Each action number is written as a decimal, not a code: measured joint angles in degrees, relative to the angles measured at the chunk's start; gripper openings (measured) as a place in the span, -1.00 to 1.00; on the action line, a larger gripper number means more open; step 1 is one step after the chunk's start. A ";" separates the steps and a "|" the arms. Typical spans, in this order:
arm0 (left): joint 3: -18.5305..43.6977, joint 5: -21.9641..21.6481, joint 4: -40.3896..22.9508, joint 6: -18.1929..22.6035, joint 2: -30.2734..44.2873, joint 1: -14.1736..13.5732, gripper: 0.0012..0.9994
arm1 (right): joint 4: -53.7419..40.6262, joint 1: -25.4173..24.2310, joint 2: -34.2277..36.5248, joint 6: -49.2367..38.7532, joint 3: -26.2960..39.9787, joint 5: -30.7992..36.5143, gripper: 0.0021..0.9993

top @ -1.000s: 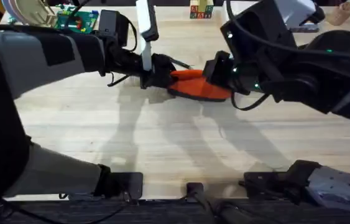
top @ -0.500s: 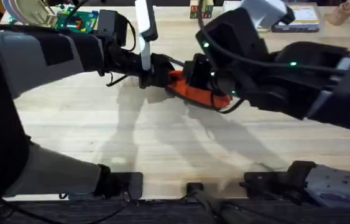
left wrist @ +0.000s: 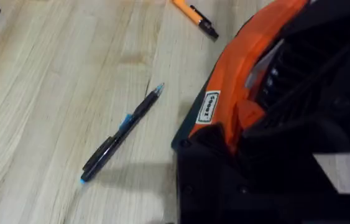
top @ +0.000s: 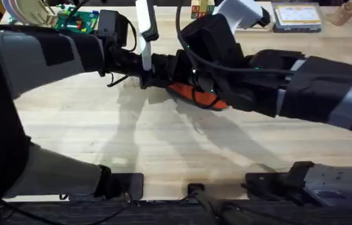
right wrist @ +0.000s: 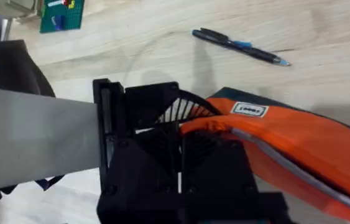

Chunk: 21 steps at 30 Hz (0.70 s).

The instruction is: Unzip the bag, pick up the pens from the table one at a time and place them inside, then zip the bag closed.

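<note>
The orange bag lies on the table at mid-back, mostly covered by the right arm. My left gripper is shut on the bag's left end; the right wrist view shows the orange fabric running into it. My right gripper hovers right over that same end, close against the left one. In the left wrist view the dark pen lies on the wood beside the bag, and the orange pen lies farther off. The dark pen also lies beyond the bag.
A green circuit board and stacked plates sit at the back left. Small wooden blocks and a flat box stand along the back edge. The table's front half is bare wood.
My right arm has swung left across the bag, from its right end to its left end beside the left gripper. The left arm has held still.
</note>
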 joint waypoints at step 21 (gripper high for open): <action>0.00 0.16 -0.02 0.24 0.00 -0.07 -0.92 | -15.46 0.69 -2.63 -9.17 4.65 1.87 0.99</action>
